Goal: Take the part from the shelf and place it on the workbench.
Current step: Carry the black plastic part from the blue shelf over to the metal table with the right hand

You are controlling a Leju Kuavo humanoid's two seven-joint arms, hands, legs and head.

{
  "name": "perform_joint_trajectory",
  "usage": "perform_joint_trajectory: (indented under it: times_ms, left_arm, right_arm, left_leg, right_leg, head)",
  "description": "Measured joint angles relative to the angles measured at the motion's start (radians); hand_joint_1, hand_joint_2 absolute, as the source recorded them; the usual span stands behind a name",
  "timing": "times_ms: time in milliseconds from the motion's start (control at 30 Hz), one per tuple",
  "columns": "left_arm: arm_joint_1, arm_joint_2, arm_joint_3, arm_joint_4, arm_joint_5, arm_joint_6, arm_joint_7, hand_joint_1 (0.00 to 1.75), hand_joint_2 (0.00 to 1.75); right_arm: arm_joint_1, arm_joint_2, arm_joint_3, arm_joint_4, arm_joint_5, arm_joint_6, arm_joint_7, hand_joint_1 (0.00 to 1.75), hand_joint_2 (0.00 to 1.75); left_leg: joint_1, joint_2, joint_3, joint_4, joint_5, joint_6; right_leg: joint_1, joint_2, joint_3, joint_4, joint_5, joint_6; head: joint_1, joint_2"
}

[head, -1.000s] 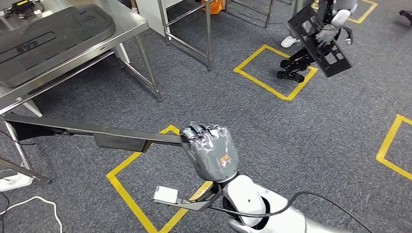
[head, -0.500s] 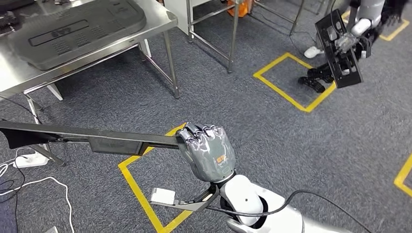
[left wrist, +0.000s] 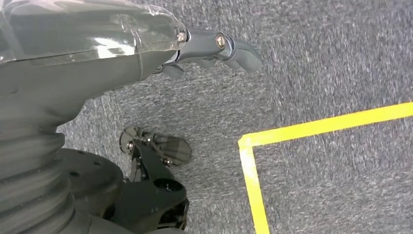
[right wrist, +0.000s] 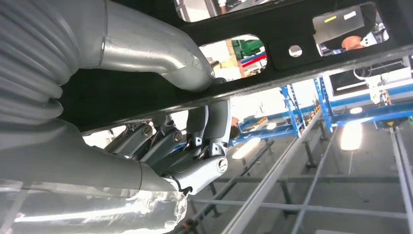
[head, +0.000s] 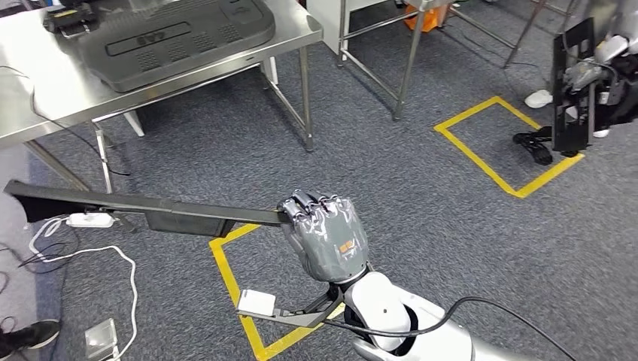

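My right hand grips one end of a long, flat black part, which sticks out level to the left above the carpet. In the right wrist view the fingers wrap around the black part, seen from below with cut-outs in it. The steel workbench stands at the upper left, ahead of the part's far end. My left hand hangs over the grey carpet, fingers loosely apart and holding nothing.
A large grey moulded panel lies on the workbench. Another robot at the upper right holds a black panel. Yellow tape squares mark the floor. A power strip, white cables and a person's shoe lie lower left.
The whole picture has shifted right, so the camera has turned left: the workbench and the other robot sit further right. My right hand still holds the part the same way.
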Motion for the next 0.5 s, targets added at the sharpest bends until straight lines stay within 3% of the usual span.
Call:
perform_joint_trajectory:
  times_ms: [67,100,133,167,233,300,367,433,500]
  left_arm:
    - [-0.001,0.001,0.000,0.000,0.000,0.000,0.000,0.00,1.75]
    - [-0.001,0.001,0.000,0.000,-0.001,0.000,0.000,0.00,1.75]
    - [0.000,0.001,0.000,0.000,-0.001,0.000,0.000,0.00,1.75]
    - [0.001,0.001,0.000,0.000,-0.001,0.000,0.000,0.00,1.75]
    - [0.002,0.001,0.000,0.000,-0.001,0.000,0.000,0.00,1.75]
    - [0.001,0.001,0.000,0.000,-0.002,0.000,0.000,0.00,1.75]
    - [0.001,0.001,0.000,0.000,-0.004,0.000,0.000,0.00,1.75]
    - [0.002,0.001,0.000,0.000,-0.006,-0.002,0.000,0.00,1.75]
    - [0.002,0.002,0.000,0.000,-0.008,-0.004,-0.001,0.00,1.75]
  right_arm:
    - [0.001,0.000,0.000,0.000,0.000,0.000,0.001,1.75,1.75]
    - [0.002,0.000,0.000,0.000,0.000,0.000,0.001,1.75,1.75]
    - [0.004,0.000,0.000,0.000,0.000,-0.001,0.001,1.75,1.75]
    - [0.005,0.000,0.000,0.000,0.000,-0.001,0.001,1.75,1.75]
    - [0.006,0.000,0.000,0.000,0.000,-0.001,0.001,1.75,1.75]
    - [0.006,0.000,0.000,0.000,0.002,-0.001,0.002,1.75,1.75]
    - [0.006,0.000,0.000,0.000,0.003,-0.001,0.002,1.75,1.75]
    - [0.006,0.000,-0.001,0.000,0.003,-0.001,0.002,1.75,1.75]
    - [0.006,0.000,-0.001,0.000,0.004,-0.001,0.002,1.75,1.75]
  left_leg:
    - [0.003,0.041,-0.052,0.111,-0.054,-0.012]
    - [0.007,0.050,-0.083,0.170,-0.075,-0.016]
    - [0.010,0.054,-0.104,0.207,-0.082,-0.019]
    - [0.013,0.057,-0.108,0.210,-0.071,-0.021]
    - [0.015,0.071,-0.064,0.113,-0.006,-0.019]
    - [0.007,0.104,-0.009,-0.005,0.039,-0.009]
    - [-0.002,0.119,0.005,-0.046,0.042,0.002]
    - [-0.003,0.103,0.008,-0.055,0.044,0.013]
    - [0.003,0.087,0.018,-0.069,0.049,0.027]
  right_leg:
    - [0.000,-0.022,0.006,-0.002,-0.004,-0.008]
    - [0.001,-0.034,0.008,-0.002,-0.006,-0.010]
    - [0.001,-0.044,0.010,-0.002,-0.009,-0.010]
    - [0.001,-0.055,0.013,-0.002,-0.011,-0.009]
    - [0.000,-0.072,0.021,-0.002,-0.018,-0.005]
    - [0.002,-0.087,0.029,-0.002,-0.025,0.003]
    - [0.005,-0.100,0.034,-0.004,-0.030,0.012]
    - [0.005,-0.108,0.042,-0.008,-0.035,0.023]
    - [0.003,-0.081,0.035,0.023,-0.059,0.033]
  head:
    - [-0.008,0.000]
    - [-0.009,0.000]
    - [-0.009,0.000]
    - [-0.010,0.000]
    - [-0.010,0.000]
    - [-0.011,0.000]
    - [-0.010,0.000]
    - [-0.010,0.000]
    - [-0.007,0.000]
